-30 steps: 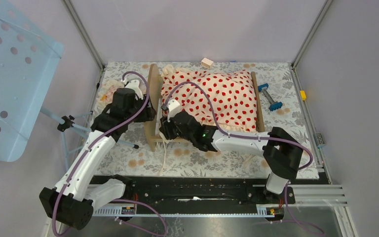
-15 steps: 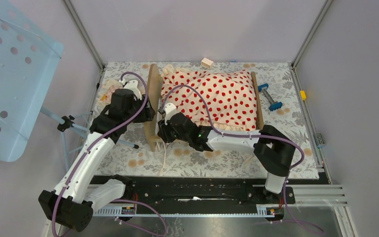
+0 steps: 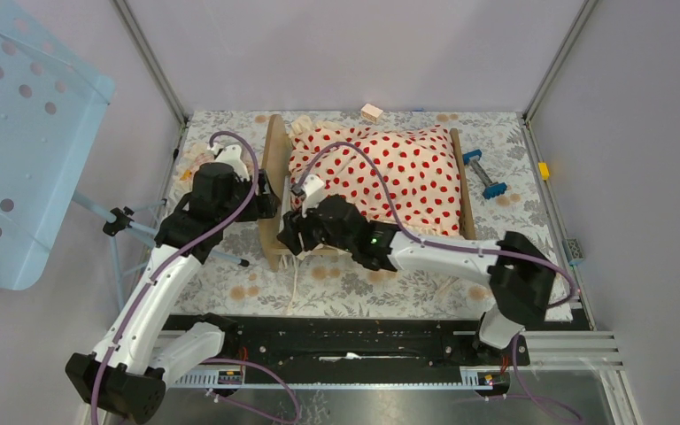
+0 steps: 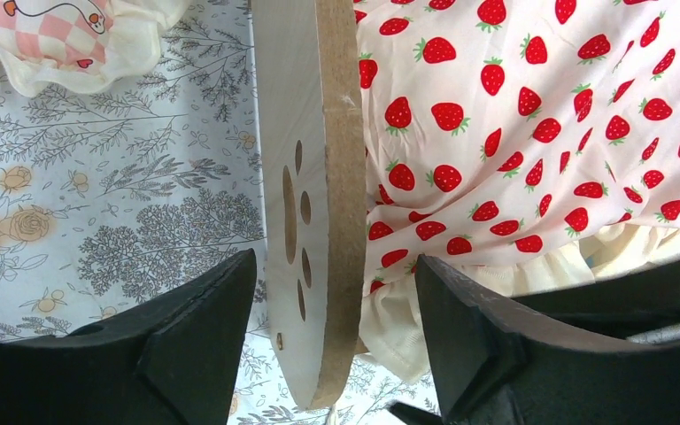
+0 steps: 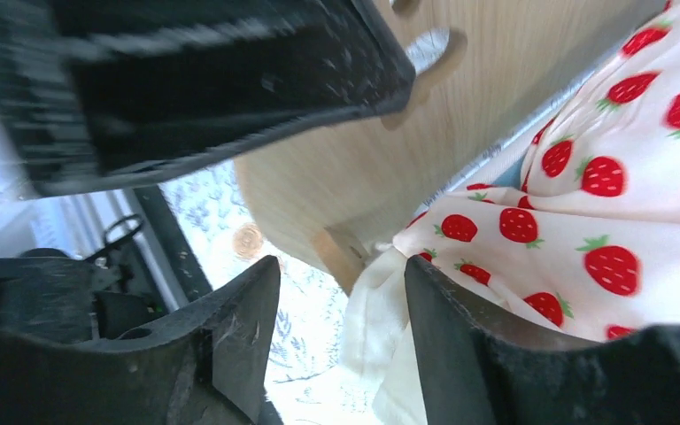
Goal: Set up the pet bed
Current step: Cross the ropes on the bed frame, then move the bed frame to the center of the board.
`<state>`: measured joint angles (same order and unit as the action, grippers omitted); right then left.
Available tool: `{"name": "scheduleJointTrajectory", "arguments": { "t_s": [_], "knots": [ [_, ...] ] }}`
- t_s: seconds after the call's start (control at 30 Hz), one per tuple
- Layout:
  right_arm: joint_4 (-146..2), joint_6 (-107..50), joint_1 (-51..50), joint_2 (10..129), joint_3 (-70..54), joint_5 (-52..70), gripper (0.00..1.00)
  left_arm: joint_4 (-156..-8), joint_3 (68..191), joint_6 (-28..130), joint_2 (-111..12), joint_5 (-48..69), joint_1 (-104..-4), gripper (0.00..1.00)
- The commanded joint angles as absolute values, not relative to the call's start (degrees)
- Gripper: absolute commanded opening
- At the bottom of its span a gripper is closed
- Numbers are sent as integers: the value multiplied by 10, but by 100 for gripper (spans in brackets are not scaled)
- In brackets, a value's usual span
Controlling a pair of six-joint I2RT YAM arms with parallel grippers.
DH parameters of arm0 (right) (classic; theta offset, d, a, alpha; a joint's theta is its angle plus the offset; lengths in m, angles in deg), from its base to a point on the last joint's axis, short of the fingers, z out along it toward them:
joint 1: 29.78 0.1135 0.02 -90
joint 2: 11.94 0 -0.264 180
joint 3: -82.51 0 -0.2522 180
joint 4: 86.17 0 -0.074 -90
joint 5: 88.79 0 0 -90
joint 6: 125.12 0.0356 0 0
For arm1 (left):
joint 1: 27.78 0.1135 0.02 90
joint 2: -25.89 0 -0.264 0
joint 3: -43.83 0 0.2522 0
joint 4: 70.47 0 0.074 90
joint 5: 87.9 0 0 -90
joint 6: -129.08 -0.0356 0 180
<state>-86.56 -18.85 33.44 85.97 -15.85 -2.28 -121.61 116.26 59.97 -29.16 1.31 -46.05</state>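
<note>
The pet bed [image 3: 274,146] sits on the flowery mat [image 3: 354,283], in the middle and toward the back. Its tall headboard [image 4: 319,177] is on the left and its low footboard [image 3: 462,181] is on the right. A cream blanket [image 3: 390,173] with red strawberries and a frilly edge lies puffed up over the whole bed. The little pink checked pillow [image 4: 49,22] with a goose on it lies on the mat, left of the headboard and outside the bed. The left gripper [image 4: 335,266] is wide, with one finger on each side of the headboard's near end, by the paw-print holes [image 4: 297,230], and a small gap shows on both sides. The right gripper [image 5: 341,266] is at the bed's near left corner. Its fingers stand apart too, with the blanket's frill and a wooden corner between them. That picture is blurry, so the frill may just brush one finger.
</note>
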Motion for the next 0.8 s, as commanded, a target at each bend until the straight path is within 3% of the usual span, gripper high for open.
{"name": "scheduleJointTrajectory", "arguments": {
  "t_s": [0.0, 0.23, 0.5, 0.63, 0.77],
  "knots": [
    [-915, -202, 335, 764, -194, -10, 62, -1194, 1162, 600, -279, 18, -456, 72],
    [-936, -209, 335, 648, -313, -44, 64, -1216, 1139, 599, -267, 49, -456, 71],
    [-974, -204, 341, 520, -466, -51, 63, -1229, 1104, 622, -255, 53, -478, 55],
    [-987, -216, 369, 493, -518, -57, 63, -1231, 1099, 654, -266, 2, -542, 51],
    [-1047, -220, 403, 479, -579, -74, 63, -1229, 1109, 679, -299, -64, -614, 39]
  ]
}}
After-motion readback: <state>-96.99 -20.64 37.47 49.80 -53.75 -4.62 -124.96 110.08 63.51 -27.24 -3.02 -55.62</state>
